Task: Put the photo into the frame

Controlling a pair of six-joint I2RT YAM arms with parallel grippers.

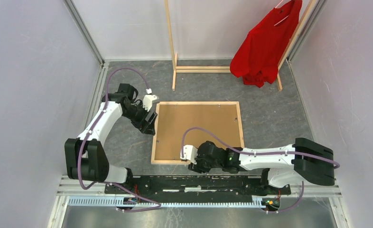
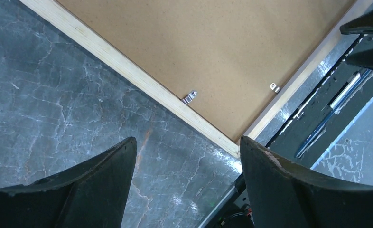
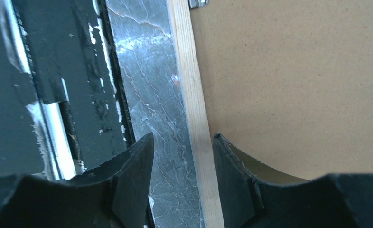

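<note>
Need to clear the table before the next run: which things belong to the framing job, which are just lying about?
Job: frame, back up; photo, brown back showing inside it.
Lying about: wooden clothes rack; red shirt hanging on it.

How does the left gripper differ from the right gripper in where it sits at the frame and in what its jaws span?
The left gripper hangs over the table beside the frame's left side, while the right gripper sits at its near side. The left gripper's jaws span table and the frame's corner, whereas the right gripper's straddle the wood rail. Both are open and hold nothing.
</note>
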